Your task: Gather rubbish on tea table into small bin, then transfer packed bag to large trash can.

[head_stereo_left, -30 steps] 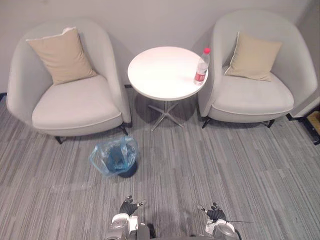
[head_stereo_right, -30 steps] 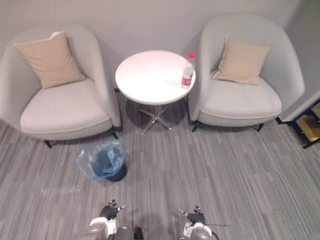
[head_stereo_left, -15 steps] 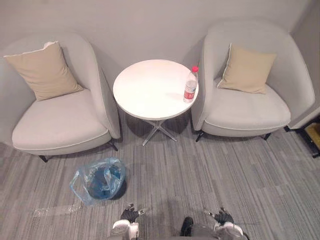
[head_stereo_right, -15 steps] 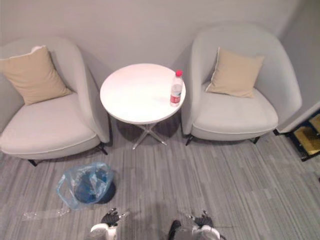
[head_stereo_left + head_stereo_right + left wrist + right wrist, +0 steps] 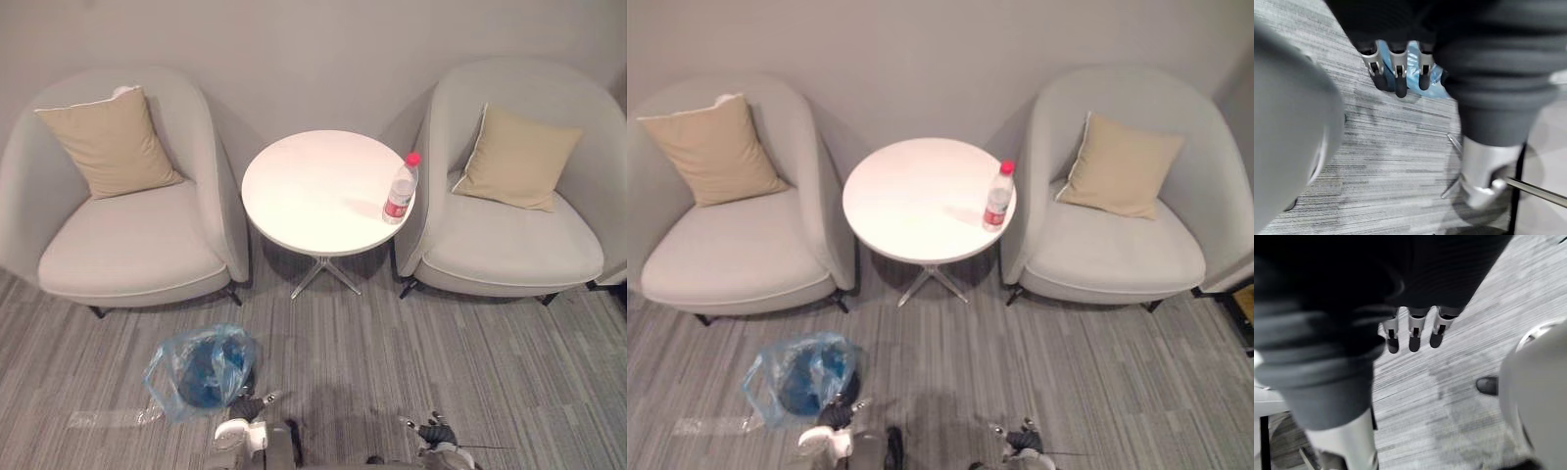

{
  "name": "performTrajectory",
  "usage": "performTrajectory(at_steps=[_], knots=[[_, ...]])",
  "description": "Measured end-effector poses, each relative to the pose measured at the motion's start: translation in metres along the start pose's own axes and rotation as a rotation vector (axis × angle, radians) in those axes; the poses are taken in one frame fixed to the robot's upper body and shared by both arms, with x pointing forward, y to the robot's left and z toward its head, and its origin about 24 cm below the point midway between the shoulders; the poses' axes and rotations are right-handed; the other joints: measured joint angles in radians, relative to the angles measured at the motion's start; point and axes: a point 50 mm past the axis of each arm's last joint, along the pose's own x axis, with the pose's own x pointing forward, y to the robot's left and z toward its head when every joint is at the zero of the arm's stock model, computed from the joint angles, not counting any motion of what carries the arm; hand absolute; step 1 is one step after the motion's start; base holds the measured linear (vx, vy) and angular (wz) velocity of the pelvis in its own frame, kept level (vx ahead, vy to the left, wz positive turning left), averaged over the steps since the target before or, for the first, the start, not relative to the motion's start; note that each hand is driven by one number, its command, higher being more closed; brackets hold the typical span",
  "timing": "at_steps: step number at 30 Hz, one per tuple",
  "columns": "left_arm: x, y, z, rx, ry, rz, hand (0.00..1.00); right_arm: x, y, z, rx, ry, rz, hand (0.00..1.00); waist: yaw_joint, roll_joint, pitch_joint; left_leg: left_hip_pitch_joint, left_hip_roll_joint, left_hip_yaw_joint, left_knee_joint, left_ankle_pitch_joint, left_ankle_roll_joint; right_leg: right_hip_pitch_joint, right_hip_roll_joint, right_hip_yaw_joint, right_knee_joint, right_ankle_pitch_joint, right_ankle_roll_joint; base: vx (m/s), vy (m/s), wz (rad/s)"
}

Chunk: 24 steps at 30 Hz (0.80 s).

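The tabletop is plain white; the bottle on it is clear with a red cap and label. The left armchair and the right armchair are pale grey, with tan cushions. The bin bag is translucent blue, and the floor is grey with fine stripes.

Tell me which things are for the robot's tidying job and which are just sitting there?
For the job: clear plastic bottle with red cap, round white tea table, small dark bin lined with a blue plastic bag.
Just there: two pale grey armchairs, two tan square cushions.
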Motion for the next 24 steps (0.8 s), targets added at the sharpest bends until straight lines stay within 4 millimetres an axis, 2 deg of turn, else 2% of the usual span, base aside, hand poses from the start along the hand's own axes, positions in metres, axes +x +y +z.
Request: performTrajectory(at_steps=[2,3,4,5,6,7,9,10,12,13,14,15,17,18,20,22,24], knots=[[0.000,-0.001,-0.001,0.007,0.004,-0.005,0.00,0.000,0.002,0.002,-0.022,-0.009,0.007,0.00,0.017,0.003,0.000,0.079,-0.003,0.044,-0.062,-0.033,-0.005,-0.054,-0.022,0.005,0.162,-0.017,0.030,0.28,0.115,-0.64],[-0.001,-0.002,-0.002,0.031,0.008,-0.014,0.00,0.000,0.003,0.003,-0.043,-0.018,0.018,0.00,0.018,0.003,-0.001,0.134,-0.010,0.065,-0.095,-0.048,-0.005,-0.149,-0.060,-0.005,0.388,-0.023,0.078,0.19,0.081,-0.56],[-0.001,-0.003,-0.002,0.052,0.008,-0.022,0.00,0.000,0.004,0.006,-0.042,-0.031,0.024,0.00,0.016,0.002,-0.001,0.158,-0.016,0.072,-0.104,-0.054,-0.005,-0.205,-0.086,-0.009,0.509,-0.014,0.104,0.25,0.086,-0.29],[-0.001,-0.003,-0.004,0.073,0.015,-0.028,0.00,0.000,0.004,0.010,-0.045,-0.048,0.028,0.00,0.005,-0.005,-0.005,0.191,-0.026,0.076,-0.117,-0.061,-0.003,-0.252,-0.121,-0.023,0.638,-0.007,0.111,0.30,0.047,0.05],[-0.002,-0.002,-0.007,0.087,0.025,-0.032,0.00,0.000,0.004,0.010,-0.048,-0.049,0.028,0.00,-0.007,-0.006,-0.005,0.230,-0.033,0.076,-0.131,-0.061,-0.003,-0.279,-0.149,-0.055,0.719,-0.024,0.079,0.47,-0.013,0.10],[-0.002,-0.003,-0.009,0.086,0.031,-0.033,0.00,0.000,0.003,0.009,-0.050,-0.047,0.026,0.00,-0.015,-0.007,-0.007,0.282,-0.028,0.075,-0.147,-0.061,-0.003,-0.294,-0.164,-0.112,0.738,-0.061,0.019,0.43,-0.065,0.08],[-0.003,-0.003,-0.010,0.086,0.034,-0.031,0.00,0.001,0.004,0.010,-0.067,-0.051,0.030,0.00,-0.030,0.001,-0.008,0.310,-0.005,0.058,-0.150,-0.061,-0.003,-0.314,-0.151,-0.178,0.689,-0.091,-0.023,0.32,-0.117,0.13],[-0.003,-0.003,-0.010,0.087,0.035,-0.031,0.00,0.001,0.005,0.013,-0.073,-0.058,0.034,0.00,-0.037,0.005,-0.010,0.314,0.014,0.042,-0.150,-0.061,-0.003,-0.342,-0.131,-0.197,0.618,-0.095,-0.032,0.34,-0.211,0.32],[-0.002,-0.003,-0.011,0.091,0.049,-0.033,0.00,0.003,0.003,0.018,-0.089,-0.072,0.036,0.00,-0.045,0.014,-0.004,0.326,0.047,-0.004,-0.158,-0.061,-0.004,-0.388,-0.077,-0.154,0.456,-0.065,-0.039,0.35,-0.268,0.42],[-0.003,-0.001,-0.016,0.104,0.069,-0.032,0.00,0.003,0.002,0.018,-0.092,-0.071,0.033,0.00,-0.055,0.013,-0.002,0.337,0.061,-0.040,-0.159,-0.059,-0.008,-0.389,-0.042,-0.087,0.306,0.020,-0.047,0.40,-0.358,0.75],[-0.003,0.004,-0.017,0.140,0.076,-0.028,0.00,0.002,-0.003,0.011,-0.092,-0.045,0.023,0.00,-0.074,-0.013,-0.006,0.355,0.052,-0.090,-0.161,-0.058,-0.052,-0.359,-0.029,-0.010,0.147,0.213,-0.040,0.47,-0.416,0.57],[-0.004,-0.001,-0.021,0.138,0.093,-0.040,0.00,0.005,-0.011,0.018,-0.100,-0.053,0.002,0.00,-0.068,0.039,-0.003,0.363,0.097,-0.120,-0.166,-0.057,-0.069,-0.331,0.014,-0.026,0.144,0.215,-0.063,0.38,-0.308,0.40],[-0.004,-0.008,-0.022,0.137,0.101,-0.056,0.00,0.008,-0.023,0.024,-0.105,-0.062,-0.031,0.00,-0.067,0.047,0.002,0.340,0.086,-0.176,-0.218,-0.041,-0.089,-0.329,0.018,-0.020,0.139,0.195,-0.069,0.28,-0.220,0.13],[-0.004,-0.013,-0.023,0.141,0.104,-0.067,0.00,0.008,-0.028,0.021,-0.111,-0.045,-0.045,0.00,-0.073,0.065,0.014,0.337,0.086,-0.193,-0.262,0.015,-0.106,-0.295,0.021,-0.042,0.135,0.177,-0.075,0.27,-0.234,0.32],[-0.003,-0.015,-0.021,0.138,0.099,-0.069,0.00,0.006,-0.032,0.013,-0.096,-0.018,-0.058,0.00,-0.080,0.068,0.020,0.319,0.102,-0.193,-0.196,0.038,-0.122,-0.243,0.031,-0.074,0.128,0.142,-0.075,0.19,-0.163,0.48],[-0.001,-0.016,-0.014,0.138,0.076,-0.072,0.00,0.006,-0.025,0.011,-0.121,-0.016,-0.033,0.00,-0.077,0.043,0.032,0.232,0.123,-0.195,-0.018,0.038,-0.123,-0.204,0.036,-0.091,0.107,0.112,-0.077,0.10,-0.134,0.47],[0.000,-0.018,-0.009,0.141,0.057,-0.076,0.00,0.005,-0.020,0.009,-0.111,-0.011,-0.025,0.00,-0.070,0.045,0.034,0.168,0.154,-0.190,0.093,0.055,-0.138,-0.176,0.054,-0.122,0.073,0.110,-0.083,0.08,-0.091,0.36]])
